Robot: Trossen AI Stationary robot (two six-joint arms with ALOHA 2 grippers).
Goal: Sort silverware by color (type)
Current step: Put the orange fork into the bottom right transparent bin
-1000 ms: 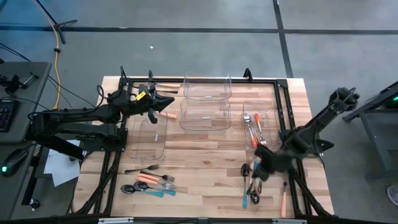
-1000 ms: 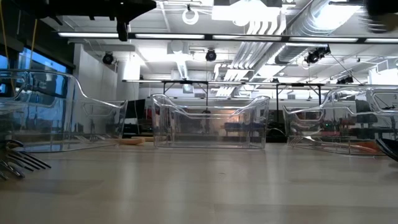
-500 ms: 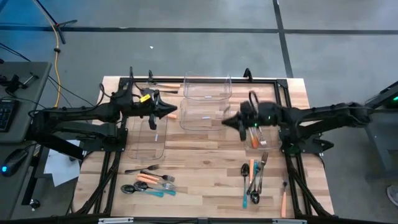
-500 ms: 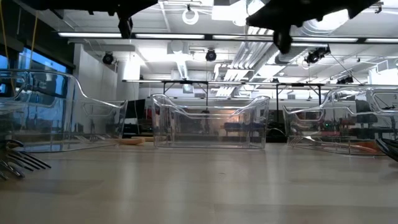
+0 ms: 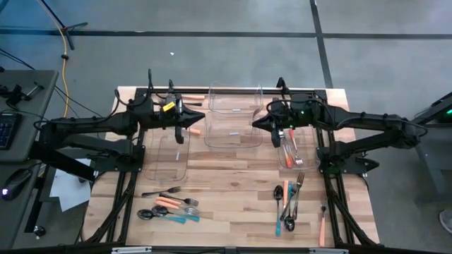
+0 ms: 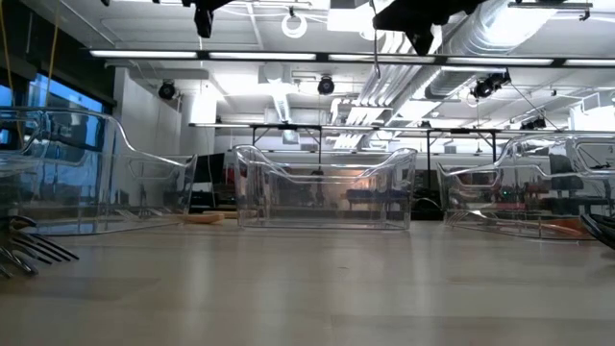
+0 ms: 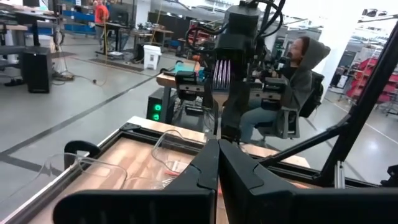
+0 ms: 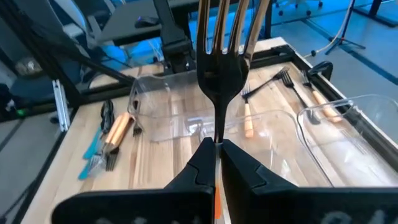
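My right gripper (image 5: pixel 256 127) hangs above the middle clear bins, pointing toward the table's left, shut on a fork (image 8: pixel 217 68) with a dark head. The fork's tines (image 7: pixel 222 73) stand up above the fingertips. Facing it over the left bin, my left gripper (image 5: pixel 203 117) is shut (image 7: pixel 218 142), with nothing showing past its tips. Silverware lies flat in a near-left group (image 5: pixel 169 206) and a near-right group (image 5: pixel 288 204). Several pieces lie in the right bin (image 5: pixel 291 147). One orange-handled piece (image 5: pixel 191 130) lies on the table between the bins. My right gripper pinches the fork's handle just below its head (image 8: pixel 216 134) between its two fingers. The fingers come from the table's right, slanting slightly down, and cross the handle. The fork is lifted clear and stands about upright across the fingers, tines up.
Clear bins stand at the far middle (image 5: pixel 235 99), centre (image 5: pixel 233 134), left (image 5: pixel 173 156) and right (image 5: pixel 282 161). An orange-handled piece (image 5: pixel 189 97) lies by the far edge and another (image 5: pixel 323 229) near the right front corner. A seated person (image 7: pixel 301 68) is beyond the table.
My right gripper has risen from the near-right silverware group and swung toward the far edge and the table's left, rolling its wrist, and now holds the fork over the middle bins. My left gripper has risen a little and edged toward the table's right, staying shut.
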